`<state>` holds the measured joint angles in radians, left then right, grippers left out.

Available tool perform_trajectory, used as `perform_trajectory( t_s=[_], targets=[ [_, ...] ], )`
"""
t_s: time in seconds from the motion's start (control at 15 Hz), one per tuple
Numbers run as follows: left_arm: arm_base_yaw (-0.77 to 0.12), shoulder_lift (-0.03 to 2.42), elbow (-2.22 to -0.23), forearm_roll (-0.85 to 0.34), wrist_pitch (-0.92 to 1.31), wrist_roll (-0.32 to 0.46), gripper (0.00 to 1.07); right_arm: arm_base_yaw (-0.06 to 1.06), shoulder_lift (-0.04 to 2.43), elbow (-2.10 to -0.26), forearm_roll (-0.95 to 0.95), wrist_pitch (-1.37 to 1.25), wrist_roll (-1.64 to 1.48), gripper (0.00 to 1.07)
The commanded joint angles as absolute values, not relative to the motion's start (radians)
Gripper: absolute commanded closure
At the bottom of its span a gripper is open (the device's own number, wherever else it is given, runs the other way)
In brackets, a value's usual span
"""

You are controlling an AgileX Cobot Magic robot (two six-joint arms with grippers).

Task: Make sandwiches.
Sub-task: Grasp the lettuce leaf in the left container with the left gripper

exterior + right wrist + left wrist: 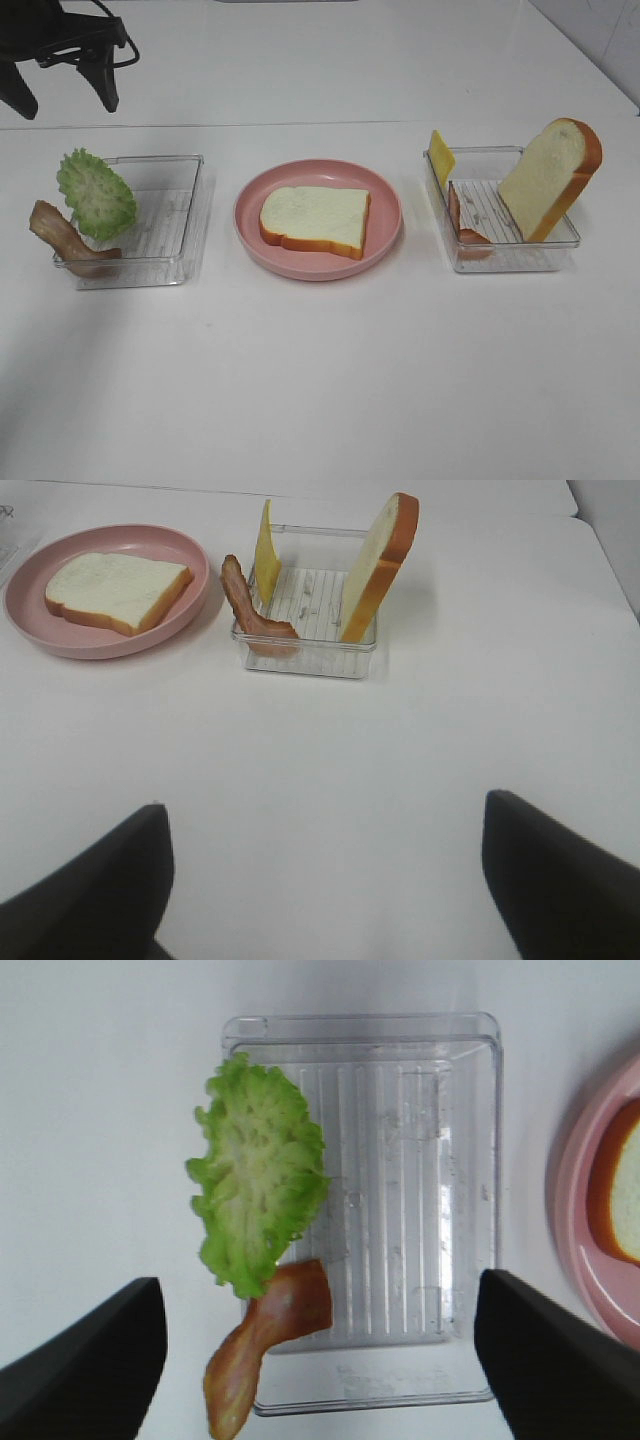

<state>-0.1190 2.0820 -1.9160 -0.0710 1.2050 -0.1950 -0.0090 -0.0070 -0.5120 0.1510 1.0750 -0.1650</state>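
While the left hand (318, 1285) and the right hand (322, 808) both hang wide open and hold nothing above the white bench (320, 380), one bread slice (315, 220) lies flat on the pink plate (320, 268) at the centre.

On the left of the plate, a frilly lettuce leaf (96, 193) stands on edge over the outer rim of a clear tray (185, 170), and a bacon strip (60, 235) drapes over that tray's near corner, just below the leaf. On the right of the plate, a second clear tray (510, 262) holds a cheese slice (441, 156) leaning at its far corner nearest the plate, a second bacon strip (466, 228) propped against the wall on that same side, and a second bread slice (550, 178) tilted on edge against the opposite wall.
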Motion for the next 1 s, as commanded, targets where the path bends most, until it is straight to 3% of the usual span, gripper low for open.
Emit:
perform_trajectory(
  t_s=[0.07, 0.13, 0.73, 0.87, 1.0],
  targets=[
    [-0.093, 2.117, -1.919, -0.062, 1.193, -0.179, 0.29, -0.011, -0.019, -0.508, 0.148, 1.069, -0.176, 0.28],
    [-0.093, 2.152, -1.919, -0.049, 1.162, -0.16, 0.33, -0.011, -0.019, -0.508, 0.148, 1.069, -0.176, 0.28],
    [-0.093, 2.249, -1.917, 0.022, 1.109, -0.161, 0.33, -0.011, -0.019, -0.508, 0.148, 1.069, -0.176, 0.28],
    [-0.093, 2.261, -1.917, 0.022, 1.086, -0.161, 0.41, -0.011, -0.019, -0.508, 0.148, 1.069, -0.176, 0.28],
    [-0.093, 2.277, -1.918, 0.021, 1.086, -0.161, 0.41, -0.011, -0.019, -0.508, 0.148, 1.069, -0.176, 0.28]
  ],
)
